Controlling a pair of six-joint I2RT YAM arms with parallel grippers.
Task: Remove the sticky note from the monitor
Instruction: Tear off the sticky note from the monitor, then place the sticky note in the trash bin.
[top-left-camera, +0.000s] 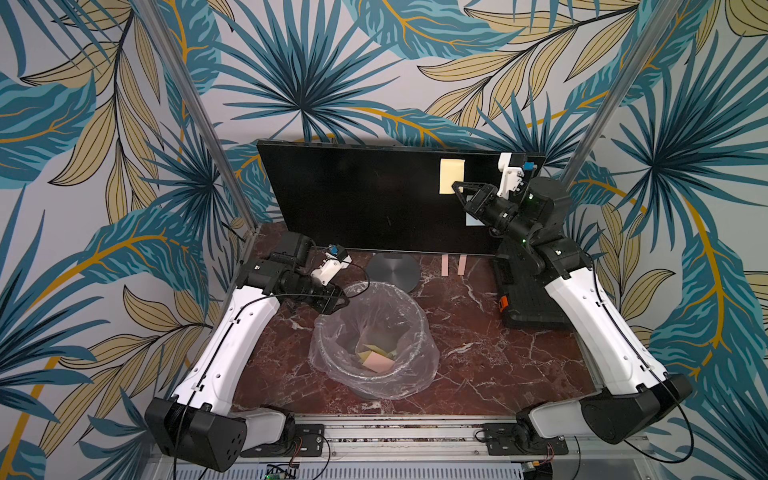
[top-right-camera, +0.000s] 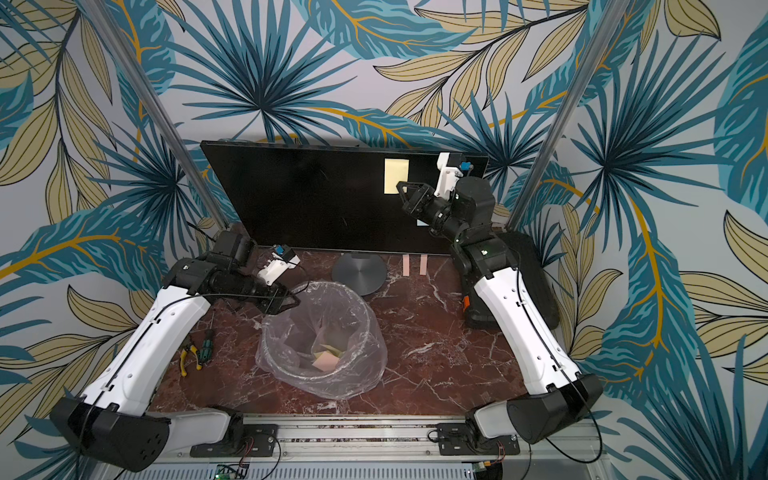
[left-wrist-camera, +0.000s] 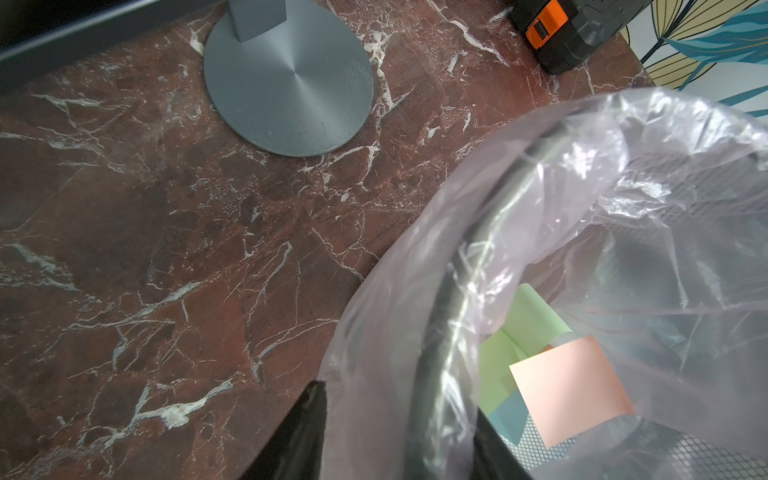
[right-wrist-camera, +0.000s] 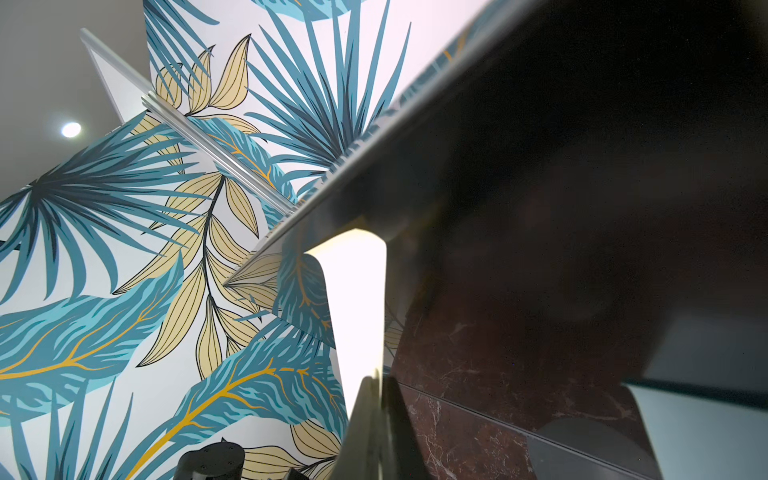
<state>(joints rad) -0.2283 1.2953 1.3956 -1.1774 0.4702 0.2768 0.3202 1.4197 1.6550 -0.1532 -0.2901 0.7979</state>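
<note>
The monitor (top-left-camera: 353, 195) (top-right-camera: 299, 195) stands at the back on its round grey base (top-left-camera: 392, 270) (left-wrist-camera: 286, 83). A pale yellow sticky note (top-left-camera: 451, 174) (top-right-camera: 396, 174) is stuck high on the right of the screen. My right gripper (top-left-camera: 457, 185) (top-right-camera: 401, 185) is at the note's lower right corner. In the right wrist view its jaws (right-wrist-camera: 380, 399) are shut on the edge of the note (right-wrist-camera: 357, 299), which curls off the glass (right-wrist-camera: 540, 166). My left gripper (top-left-camera: 334, 301) (left-wrist-camera: 401, 432) sits at the bin's far-left rim, one finger outside and one inside.
The bag-lined mesh bin (top-left-camera: 424, 332) (left-wrist-camera: 449, 316) holds several discarded notes. A black case (top-left-camera: 528, 299) (left-wrist-camera: 573, 37) lies under the right arm. A light blue note (top-left-camera: 471, 219) shows behind the right wrist. Two pink strips (top-left-camera: 453, 265) sit below the screen. Hand tools (top-right-camera: 195, 353) lie left.
</note>
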